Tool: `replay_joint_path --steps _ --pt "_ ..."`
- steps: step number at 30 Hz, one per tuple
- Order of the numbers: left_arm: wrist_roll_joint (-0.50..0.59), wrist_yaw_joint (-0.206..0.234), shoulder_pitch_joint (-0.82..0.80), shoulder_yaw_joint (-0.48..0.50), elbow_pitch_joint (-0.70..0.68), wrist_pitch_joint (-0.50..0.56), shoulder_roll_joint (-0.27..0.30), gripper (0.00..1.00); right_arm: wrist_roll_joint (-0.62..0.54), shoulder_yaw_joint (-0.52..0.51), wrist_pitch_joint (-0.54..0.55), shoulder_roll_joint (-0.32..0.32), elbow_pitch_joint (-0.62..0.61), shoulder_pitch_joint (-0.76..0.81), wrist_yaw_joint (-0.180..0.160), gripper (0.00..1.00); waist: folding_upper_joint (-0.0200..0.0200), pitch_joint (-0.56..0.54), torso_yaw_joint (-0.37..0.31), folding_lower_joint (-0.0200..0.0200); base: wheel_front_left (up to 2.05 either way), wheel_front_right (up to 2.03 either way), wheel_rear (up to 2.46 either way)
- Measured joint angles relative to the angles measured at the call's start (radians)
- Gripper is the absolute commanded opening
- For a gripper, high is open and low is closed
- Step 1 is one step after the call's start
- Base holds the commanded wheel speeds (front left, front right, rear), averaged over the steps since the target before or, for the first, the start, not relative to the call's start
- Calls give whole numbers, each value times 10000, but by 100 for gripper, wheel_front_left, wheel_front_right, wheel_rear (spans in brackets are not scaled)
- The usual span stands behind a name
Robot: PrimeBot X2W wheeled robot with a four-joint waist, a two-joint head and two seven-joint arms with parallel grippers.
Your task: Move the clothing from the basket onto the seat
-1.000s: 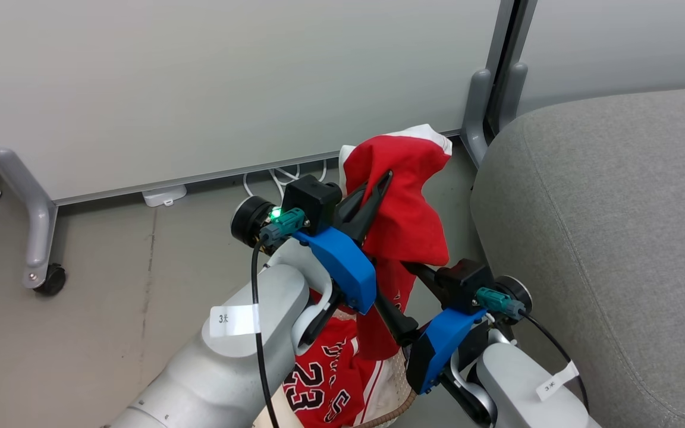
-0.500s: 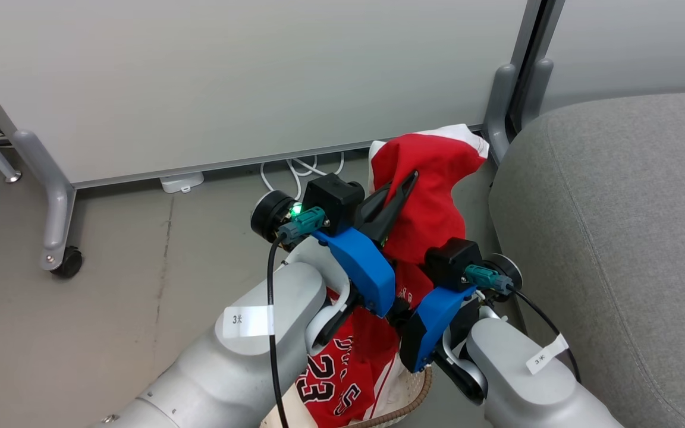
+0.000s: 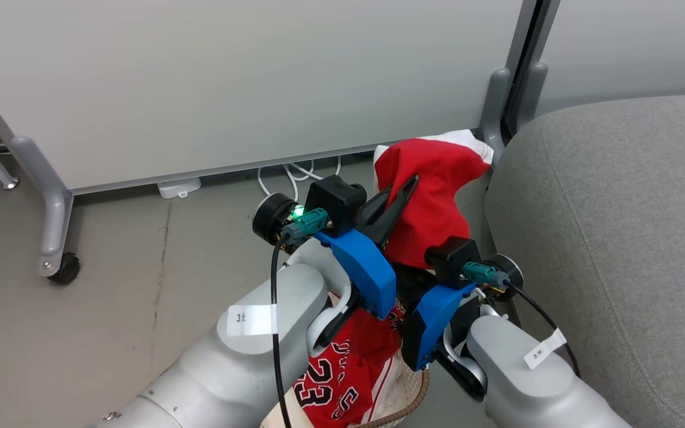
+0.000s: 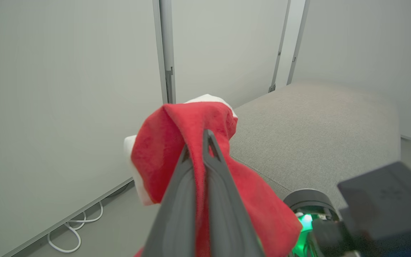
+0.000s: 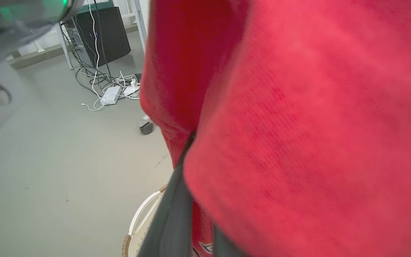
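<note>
Left gripper (image 4: 206,141) clamped on soft red garment (image 4: 155,150), right gripper (image 5: 180,178) draped, state indeterminate, grey woven seat (image 3: 616,208), smooth grey floor (image 3: 140,309).

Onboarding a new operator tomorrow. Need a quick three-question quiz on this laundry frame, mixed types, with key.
1. True or false: the left gripper is shut on the plain red garment.
2. Fill in: number of garments lying on the visible seat: ___.
3. Where is the 23 jersey? A in the basket; B on the seat; C in the left gripper.
Key: 1 true; 2 zero; 3 A.
</note>
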Motion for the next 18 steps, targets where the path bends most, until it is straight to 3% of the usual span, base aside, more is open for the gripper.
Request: replay_joint_path --steps 14,15,16,18 --pt "-81 31 -1 25 182 -17 0 0 86 19 -29 0 111 -22 0 0 0 -145 -77 0 0 0 0" --pt "-81 35 -1 50 182 -23 0 36 86 13 -31 0 105 -22 0 0 0 -144 -81 0 0 0 0" --pt "-75 75 -1 75 178 -25 0 98 84 4 -31 0 96 -22 0 0 0 -141 -86 -1 0 0 0" --pt "-23 86 1 153 169 -25 0 100 69 -21 -33 0 73 -21 0 0 0 -129 -99 0 0 0 0"
